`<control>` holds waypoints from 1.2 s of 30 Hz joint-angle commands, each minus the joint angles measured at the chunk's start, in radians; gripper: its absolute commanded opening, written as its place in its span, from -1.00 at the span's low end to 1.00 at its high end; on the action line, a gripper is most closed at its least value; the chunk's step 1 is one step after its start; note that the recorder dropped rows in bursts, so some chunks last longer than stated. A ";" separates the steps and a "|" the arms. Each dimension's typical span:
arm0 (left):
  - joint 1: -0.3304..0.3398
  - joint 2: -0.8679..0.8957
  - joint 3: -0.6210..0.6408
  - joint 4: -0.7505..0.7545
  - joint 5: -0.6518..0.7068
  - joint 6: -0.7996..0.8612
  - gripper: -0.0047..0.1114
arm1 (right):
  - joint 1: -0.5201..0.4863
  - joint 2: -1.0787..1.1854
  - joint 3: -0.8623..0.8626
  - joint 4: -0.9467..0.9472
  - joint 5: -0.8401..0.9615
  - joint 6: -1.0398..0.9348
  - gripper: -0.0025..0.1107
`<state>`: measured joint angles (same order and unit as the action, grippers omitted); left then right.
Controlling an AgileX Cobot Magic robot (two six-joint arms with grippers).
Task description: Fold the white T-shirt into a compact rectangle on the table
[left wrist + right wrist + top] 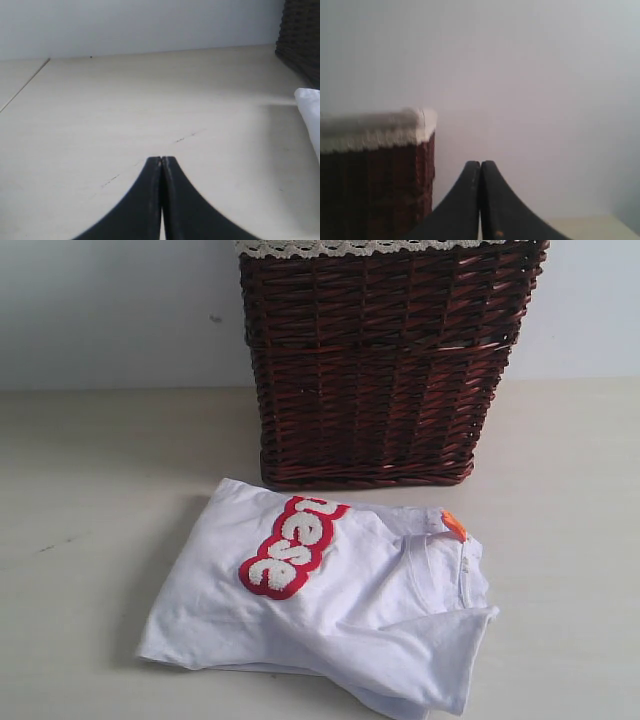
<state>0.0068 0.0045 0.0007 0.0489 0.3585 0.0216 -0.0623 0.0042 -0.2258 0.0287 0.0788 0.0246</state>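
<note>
The left pincer (161,161) is shut, its two black tips pressed together on nothing, well above the bare table (125,110). Ahead of it and toward its inner side, well apart from the tips, shows one white corner of the T-shirt (309,117), with the dark basket (300,45) beyond.

From the outside camera, neither pincer shows. The T-shirt (330,610) lies on the table (90,540) just in front of the basket (385,360), already in a rough block. Its red-edged lettering (290,548) faces up and its orange tag (454,525) sits by the collar. One loose flap sags past the near right corner.

The right pincer (480,164) is closed too and empty, held high and facing the wall (530,75), with the basket's lace trim (375,131) off to one side. The T-shirt is out of its sight.

Risks: a shut pincer would only push the cloth and rumple it. A shallow pinch could lift only the top layer and undo the fold. An arm coming down may also knock the basket, which stands very close.
</note>
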 commanded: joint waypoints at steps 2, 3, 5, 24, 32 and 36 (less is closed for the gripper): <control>0.003 -0.005 -0.001 -0.008 -0.003 -0.003 -0.92 | 0.013 -0.004 0.226 -0.159 -0.103 0.052 -0.96; 0.003 -0.005 -0.001 -0.008 -0.003 -0.003 -0.92 | 0.023 -0.004 0.226 -0.159 -0.103 0.036 -0.96; 0.003 -0.005 -0.001 -0.008 -0.003 -0.003 -0.92 | 0.051 -0.004 0.226 -0.159 -0.016 -0.018 -0.96; 0.003 -0.005 -0.001 -0.008 -0.003 -0.001 -0.92 | 0.068 -0.004 0.226 -0.019 0.188 -0.012 -0.96; 0.003 -0.005 -0.001 -0.008 -0.003 -0.001 -0.92 | 0.068 -0.004 0.226 -0.019 0.188 -0.012 -0.96; 0.003 -0.005 -0.001 -0.008 -0.003 -0.001 -0.92 | 0.068 -0.004 0.226 -0.019 0.188 -0.012 -0.96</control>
<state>0.0068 0.0045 0.0007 0.0489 0.3626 0.0216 0.0025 0.0042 -0.0055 0.0054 0.2684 0.0095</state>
